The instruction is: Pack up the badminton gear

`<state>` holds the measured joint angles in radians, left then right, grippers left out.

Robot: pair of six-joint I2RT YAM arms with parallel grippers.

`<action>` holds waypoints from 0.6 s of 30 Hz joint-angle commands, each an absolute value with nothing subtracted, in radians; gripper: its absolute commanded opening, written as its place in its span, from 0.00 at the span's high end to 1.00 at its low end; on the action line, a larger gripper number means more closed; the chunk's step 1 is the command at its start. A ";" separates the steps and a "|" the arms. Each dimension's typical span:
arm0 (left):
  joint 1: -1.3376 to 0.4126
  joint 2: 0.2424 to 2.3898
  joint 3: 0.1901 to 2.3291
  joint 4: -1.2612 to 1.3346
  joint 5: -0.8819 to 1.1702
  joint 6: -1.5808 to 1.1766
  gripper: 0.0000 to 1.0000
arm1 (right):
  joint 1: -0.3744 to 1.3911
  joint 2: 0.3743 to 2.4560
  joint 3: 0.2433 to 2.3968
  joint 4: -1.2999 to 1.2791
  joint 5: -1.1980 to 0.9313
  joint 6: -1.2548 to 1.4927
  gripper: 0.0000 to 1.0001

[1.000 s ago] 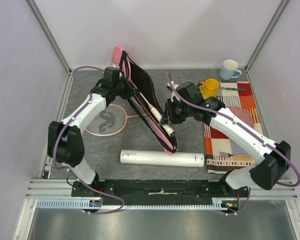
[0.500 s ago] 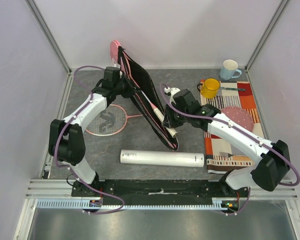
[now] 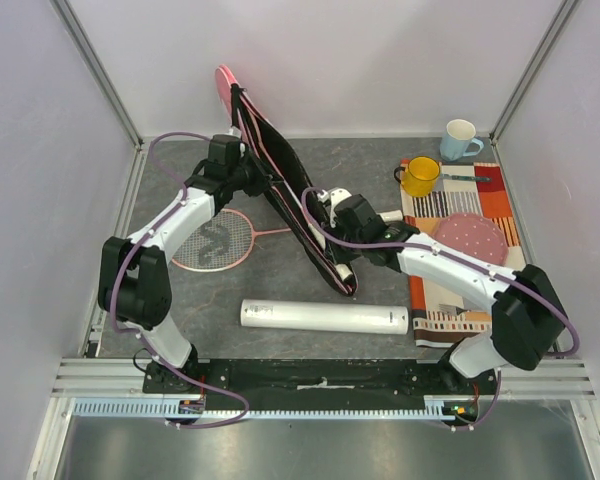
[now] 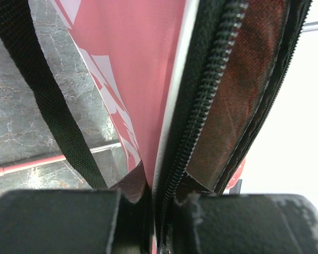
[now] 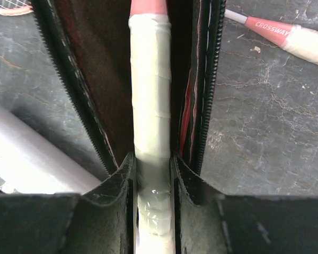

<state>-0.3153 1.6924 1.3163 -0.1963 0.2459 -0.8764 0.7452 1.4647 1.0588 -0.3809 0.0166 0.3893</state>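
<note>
The pink racket bag (image 3: 280, 190) stands on its edge, unzipped, leaning to the back left. My left gripper (image 3: 248, 176) is shut on its upper edge by the zip (image 4: 201, 106). My right gripper (image 3: 332, 240) is shut on the white handle of a racket (image 5: 151, 116), which lies inside the bag's open mouth (image 5: 90, 84). The second racket (image 3: 215, 238) lies flat on the table to the left, and its handle shows in the right wrist view (image 5: 291, 36). The long white tube (image 3: 325, 317) lies in front. No shuttlecocks are in view.
A striped orange cloth (image 3: 460, 250) lies at the right with a pink disc (image 3: 470, 238) on it. A yellow cup (image 3: 420, 176) and a pale blue cup (image 3: 460, 138) stand at the back right. Walls close in on three sides.
My right gripper has moved down with the racket handle, pushing it further into the bag. The bag's top has tilted further to the back left.
</note>
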 commanded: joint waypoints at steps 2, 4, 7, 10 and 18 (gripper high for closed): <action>-0.342 1.686 1.287 -0.173 0.430 -0.896 0.98 | 0.747 1.517 1.082 -0.131 0.138 0.391 0.95; -0.341 1.692 1.284 -0.175 0.426 -0.890 0.98 | 0.759 1.523 1.016 -0.013 0.146 0.358 0.94; -0.334 1.701 1.290 -0.196 0.416 -0.862 0.98 | 0.759 1.565 1.005 0.024 0.137 0.287 0.92; -0.328 1.710 1.308 -0.230 0.405 -0.819 0.98 | 0.758 1.615 1.017 0.025 0.147 0.232 0.86; -0.308 1.712 1.356 -0.304 0.379 -0.721 0.98 | 0.756 1.609 1.193 -0.241 -0.029 0.241 0.56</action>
<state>-0.2829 1.7359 1.3174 -0.2424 0.2718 -0.7975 0.7628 1.6657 1.0603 -0.2756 0.0486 0.2451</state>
